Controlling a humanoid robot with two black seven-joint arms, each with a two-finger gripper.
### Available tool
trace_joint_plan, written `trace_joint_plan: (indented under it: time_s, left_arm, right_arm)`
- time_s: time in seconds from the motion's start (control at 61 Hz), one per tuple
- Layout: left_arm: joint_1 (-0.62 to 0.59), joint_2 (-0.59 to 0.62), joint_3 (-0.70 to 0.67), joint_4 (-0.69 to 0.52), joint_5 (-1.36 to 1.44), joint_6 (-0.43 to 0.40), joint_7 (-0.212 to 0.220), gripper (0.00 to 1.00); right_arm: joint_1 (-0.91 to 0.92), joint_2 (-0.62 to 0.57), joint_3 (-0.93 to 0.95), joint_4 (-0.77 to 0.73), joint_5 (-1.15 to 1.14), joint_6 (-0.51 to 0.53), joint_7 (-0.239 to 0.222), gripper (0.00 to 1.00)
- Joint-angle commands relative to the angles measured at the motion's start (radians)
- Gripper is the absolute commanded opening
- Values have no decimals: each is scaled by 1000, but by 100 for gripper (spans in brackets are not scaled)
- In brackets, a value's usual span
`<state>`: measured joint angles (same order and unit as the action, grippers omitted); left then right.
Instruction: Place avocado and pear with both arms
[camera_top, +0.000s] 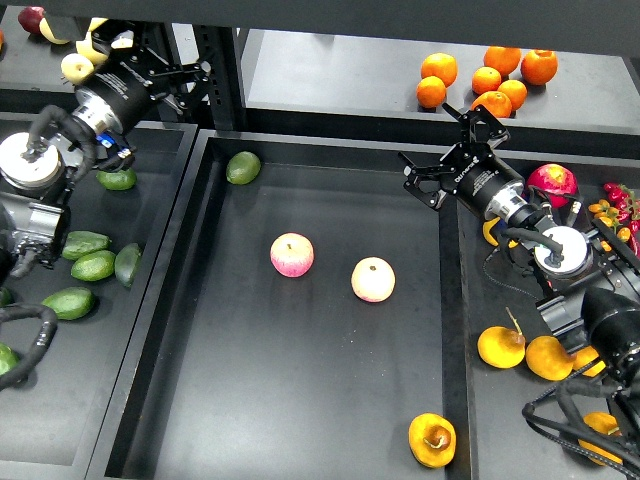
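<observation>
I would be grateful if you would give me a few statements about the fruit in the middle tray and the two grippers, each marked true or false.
1. Two pink-and-yellow apples lie in the middle tray. True.
2. The pear is held in the right gripper. False: it lies at the tray's near right corner, and that gripper is open and empty.
3. A green avocado lies at the tray's far left corner. True.
4. The left gripper holds an apple. False: it holds nothing.
5. The oranges sit in the middle tray. False: they are on the shelf behind it.
</observation>
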<state>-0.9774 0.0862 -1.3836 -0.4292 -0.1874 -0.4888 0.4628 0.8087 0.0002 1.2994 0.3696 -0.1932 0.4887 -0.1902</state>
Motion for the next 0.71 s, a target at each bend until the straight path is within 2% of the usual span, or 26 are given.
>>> trace_joint_plan:
  time_s: [0.0, 0.148, 0.279, 0.541, 0.689]
  left_arm:
    - [37, -62, -48, -19, 0, 0, -7, 83]
    - [68, -86, -89, -39, 0, 0, -16, 86]
    - [101, -86, -143, -59, 0, 0, -70, 90]
    - [181, -86, -160, -108, 2, 0, -93, 98]
    - [198, -86, -138, -125, 2, 0, -95, 99]
  right_arm:
    - [0, 0, 0, 0, 0, 0, 2, 100]
    - [0, 0, 0, 3, 1, 0, 2, 100]
    - [0, 0, 3, 18, 1, 0, 3, 100]
    - [0, 0, 38, 26, 6, 0, 5, 100]
    - [-2, 0, 49, 26, 8, 0, 5, 100]
